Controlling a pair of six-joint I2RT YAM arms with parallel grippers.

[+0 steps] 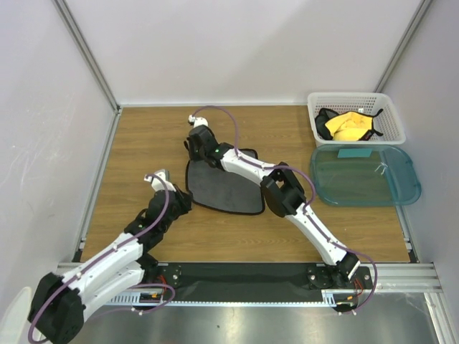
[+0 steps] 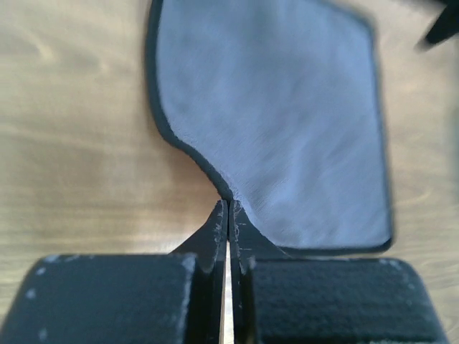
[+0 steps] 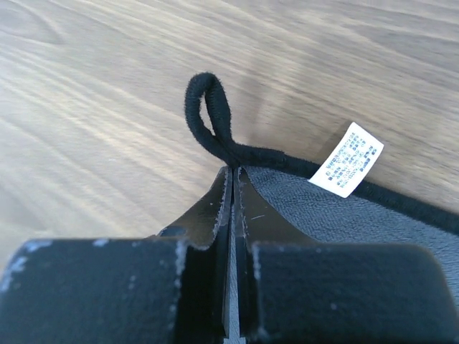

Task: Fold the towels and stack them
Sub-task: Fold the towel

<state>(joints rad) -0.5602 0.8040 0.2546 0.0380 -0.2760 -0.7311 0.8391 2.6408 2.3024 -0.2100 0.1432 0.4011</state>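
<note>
One towel (image 1: 224, 188) is spread on the bench (image 1: 143, 143), pinched at two points: an edge by the left fingers (image 2: 214, 233), the looped corner by the right fingers (image 3: 215, 208).

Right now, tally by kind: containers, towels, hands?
White basket: 1
Teal tub: 1
Towels: 2, grey towel spread flat, yellow towel in the basket (black cloth beside it may be its back)
Hands: 2, left hand and right hand, both shut on the grey towel
Total: 6
</note>
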